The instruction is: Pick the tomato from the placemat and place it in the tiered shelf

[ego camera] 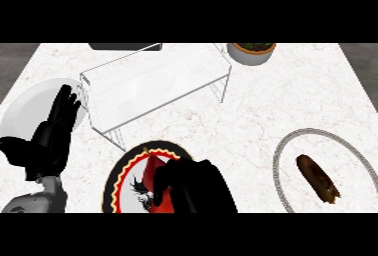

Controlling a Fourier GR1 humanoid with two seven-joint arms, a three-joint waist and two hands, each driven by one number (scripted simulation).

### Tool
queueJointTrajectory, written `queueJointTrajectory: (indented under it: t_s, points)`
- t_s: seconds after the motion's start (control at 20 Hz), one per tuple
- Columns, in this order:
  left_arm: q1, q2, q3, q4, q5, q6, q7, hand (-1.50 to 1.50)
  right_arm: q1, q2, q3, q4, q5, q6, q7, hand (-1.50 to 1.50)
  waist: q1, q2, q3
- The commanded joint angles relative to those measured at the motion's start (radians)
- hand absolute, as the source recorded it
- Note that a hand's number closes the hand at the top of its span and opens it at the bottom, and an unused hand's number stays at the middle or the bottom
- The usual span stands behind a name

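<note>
Right hand (pixel 188 187) curled over placemat (pixel 125 170), left hand (pixel 55 125) open, upright

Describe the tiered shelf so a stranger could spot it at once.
Start from the white marble counter and look to its far half, left of the grey plant pot. The tiered shelf is the see-through rack on thin wire legs, set at a slant. Unlike the flat white plate beside it, it stands raised off the counter.

Two glossy black hands (left hand (pixel 55 127), right hand (pixel 193 187)) on grey forearms.
</note>
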Motion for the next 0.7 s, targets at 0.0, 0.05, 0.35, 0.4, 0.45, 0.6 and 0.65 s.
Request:
queueJointTrajectory:
  t_s: [0.0, 0.05, 0.35, 0.4, 0.45, 0.6, 0.65]
  points:
    - [-0.024, 0.003, 0.013, 0.044, 0.015, -0.015, -0.03, 0.0, -0.197, 0.003, -0.041, -0.073, -0.022, -0.027, 0.241, 1.5, -0.002, 0.003, -0.001]
    - [-0.009, 0.007, 0.006, -0.01, 0.011, -0.011, 0.015, 0.0, -0.256, 0.003, -0.027, -0.048, 0.0, -0.042, 0.284, 1.5, 0.004, 0.001, 0.0]
    - [0.035, -0.033, -0.018, 0.007, -0.004, 0.0, -0.037, 0.0, -0.456, 0.002, -0.113, 0.054, -0.067, -0.047, 0.356, 1.5, 0.001, 0.004, 0.0]
    - [0.076, 0.008, 0.016, -0.042, 0.023, -0.033, -0.043, 0.0, -0.448, 0.002, -0.218, 0.078, -0.077, -0.012, 0.28, 1.5, 0.004, 0.004, 0.0]
    - [0.015, -0.009, -0.013, -0.057, -0.001, -0.004, 0.032, 0.0, -0.429, 0.002, -0.213, 0.078, -0.064, -0.03, 0.25, 1.5, -0.004, 0.005, 0.001]
    - [0.052, -0.001, 0.011, -0.024, 0.014, -0.025, -0.039, 0.0, -0.496, 0.002, -0.309, 0.24, -0.114, -0.068, 0.172, 1.5, 0.007, 0.008, 0.001]
    - [0.014, -0.023, -0.019, -0.096, -0.008, 0.017, 0.076, 0.0, -0.406, 0.002, -0.248, 0.163, -0.058, -0.069, 0.171, 1.5, -0.005, 0.005, 0.002]
